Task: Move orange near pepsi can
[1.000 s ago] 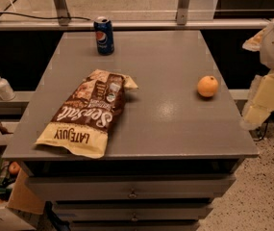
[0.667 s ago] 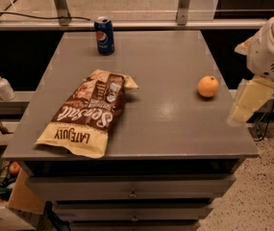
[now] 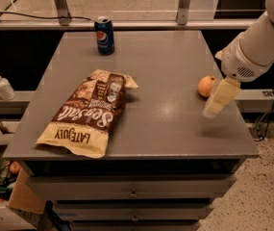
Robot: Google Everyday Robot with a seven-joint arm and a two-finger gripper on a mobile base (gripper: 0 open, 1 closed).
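Orange-skinned and round, the orange (image 3: 206,86) sits at about 3 o'clock on the grey surface (image 3: 175,61), close to its right edge and not yet grasped. The pepsi can (image 3: 105,35) stands upright at about 11 o'clock, well apart from the fruit. The claw (image 3: 218,99) hangs just beside the orange, on its 4 o'clock side, tilted and seemingly above the surface. Its fingers are wide apart.

The step in hand looks like the approach for the grasp. To do it well, the claw should shift toward 10 o'clock until it is centred over the fruit, then descend straight down. A slanting entry from this side risks nudging the orange, and a smooth ball will roll. The grip should land across the widest part, firm enough to hold but not so firm that the fruit squirts out.

For the carry, lift clear first, then head toward 11 o'clock. The chip bag (image 3: 89,112) lies at about 8 o'clock, and its upper corner is near that route, so passing on its 1 o'clock side seems wise. Set the orange down next to the can without touching it, since an upright can may tip easily.
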